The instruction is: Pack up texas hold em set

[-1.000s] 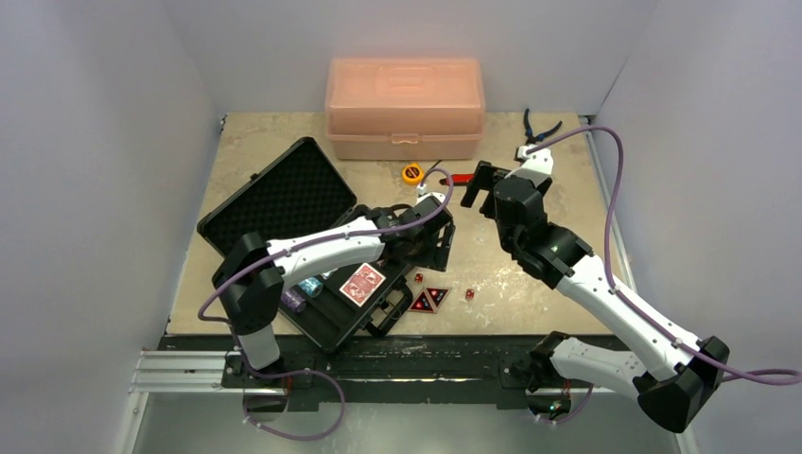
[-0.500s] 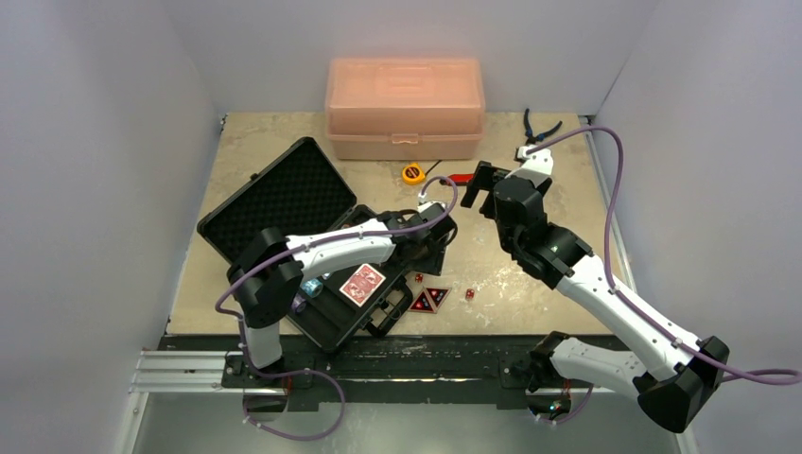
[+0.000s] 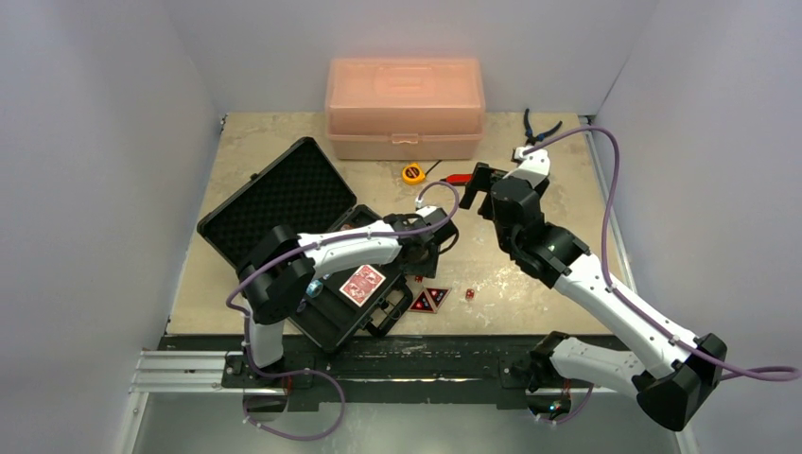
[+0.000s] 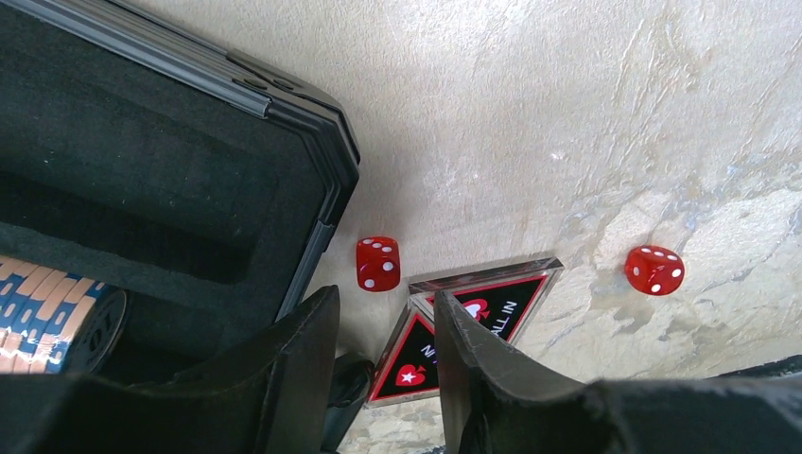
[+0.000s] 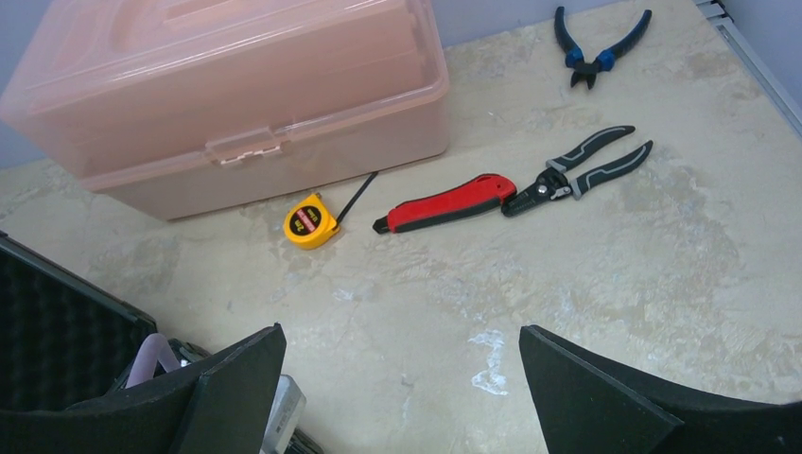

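Observation:
The black case [image 3: 274, 200] lies open at the left, its foam lid tipped back. A red card deck [image 3: 362, 284] and blue chips [image 3: 310, 287] sit in its base. Just right of the case rim [image 4: 312, 142], my left gripper [image 4: 386, 298] hovers low over the table, jaws narrowed but apart with nothing between them. A red die [image 4: 377, 263] lies just past its fingertips, beside two black-red triangles [image 4: 482, 307]. A second die [image 4: 653, 270] sits further right. My right gripper [image 5: 399, 333] hangs wide open above bare table near the middle.
A translucent orange box [image 3: 405, 106] stands at the back. In front of it lie a yellow tape measure [image 5: 310, 222], a red knife [image 5: 444, 203] and grey pliers [image 5: 577, 170]. Blue-handled pliers [image 5: 601, 43] lie at the far right.
My left gripper has narrowed its jaws and shifted slightly forward beside the case's right edge. The right arm has barely moved.

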